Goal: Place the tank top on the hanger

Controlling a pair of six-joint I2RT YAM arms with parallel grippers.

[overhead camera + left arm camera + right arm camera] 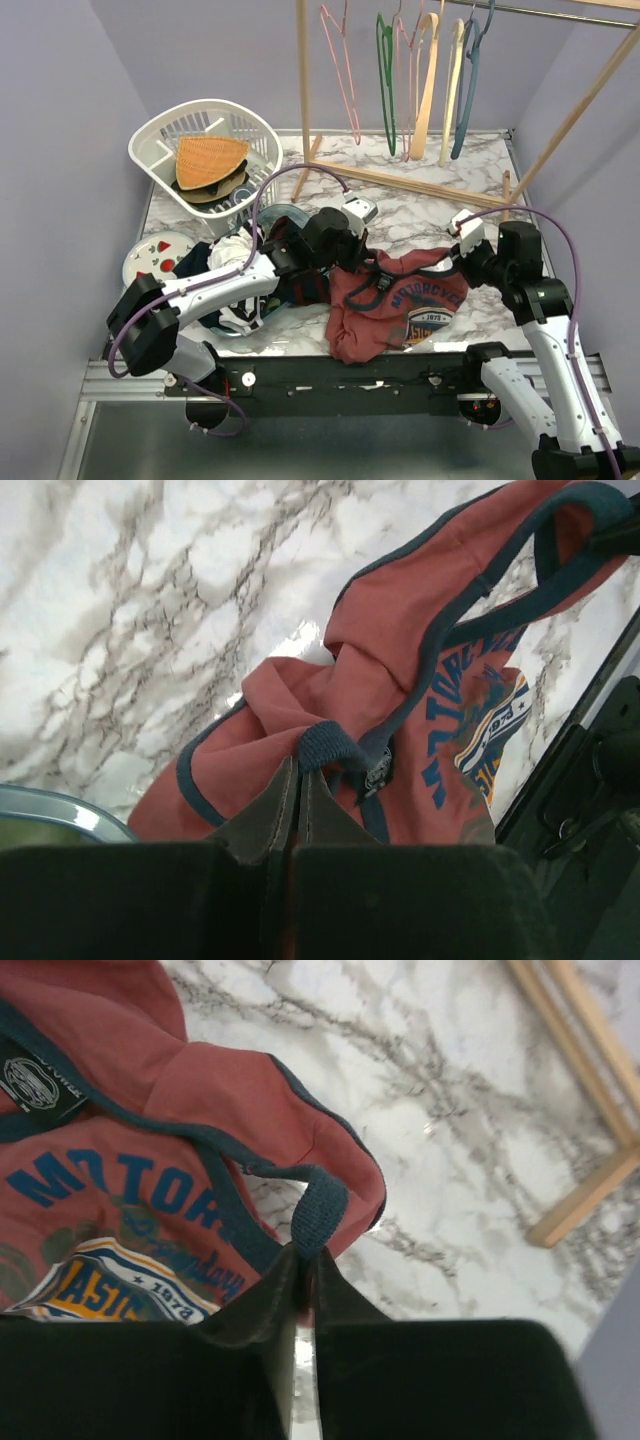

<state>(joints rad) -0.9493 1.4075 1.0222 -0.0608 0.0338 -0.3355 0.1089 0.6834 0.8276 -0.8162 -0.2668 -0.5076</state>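
The maroon tank top (395, 305) hangs from both grippers over the marble table near the front edge, with its navy lettering facing up. My left gripper (352, 266) is shut on a navy shoulder strap at the garment's left end. In the left wrist view, the left gripper (300, 768) pinches that strap, and the tank top (400, 650) trails away from it. My right gripper (456, 262) is shut on the other strap at the right end. The right wrist view shows the right gripper (306, 1256) holding the navy loop of the tank top (130, 1100). The slate-blue hanger (468, 80) hangs on the rack at the back.
A wooden rack (420, 183) crosses the back and carries pink, green (386, 80) and cream (430, 85) hangers. A white basket (205, 107) holding hats stands at the back left. A striped garment (238, 305) lies under my left arm, beside a round white disc (150, 258).
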